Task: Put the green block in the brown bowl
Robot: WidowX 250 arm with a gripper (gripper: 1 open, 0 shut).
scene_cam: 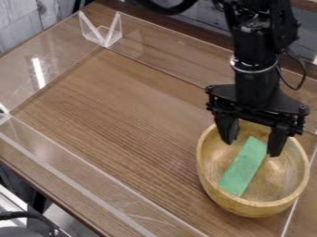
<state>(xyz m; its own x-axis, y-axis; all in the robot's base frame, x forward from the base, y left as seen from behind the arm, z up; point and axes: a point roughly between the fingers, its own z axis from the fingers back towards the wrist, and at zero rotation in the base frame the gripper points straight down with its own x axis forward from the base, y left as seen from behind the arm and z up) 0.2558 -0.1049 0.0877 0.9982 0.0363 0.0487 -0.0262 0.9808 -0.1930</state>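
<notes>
The green block [246,167] lies slanted inside the brown bowl [218,185], which sits at the near right of the wooden table. My black gripper [253,139] hangs pointing down just above the block's upper end, over the far half of the bowl. Its jaws are spread wide and open, with nothing between them; the left finger [225,132] and the right finger [279,141] stand on either side of the block's top end without gripping it.
Clear acrylic walls [74,157] fence the wooden table [124,102] along its edges, with a clear angled bracket [102,30] at the far left corner. The bowl sits close to the right wall. A cable [305,65] hangs beside the arm.
</notes>
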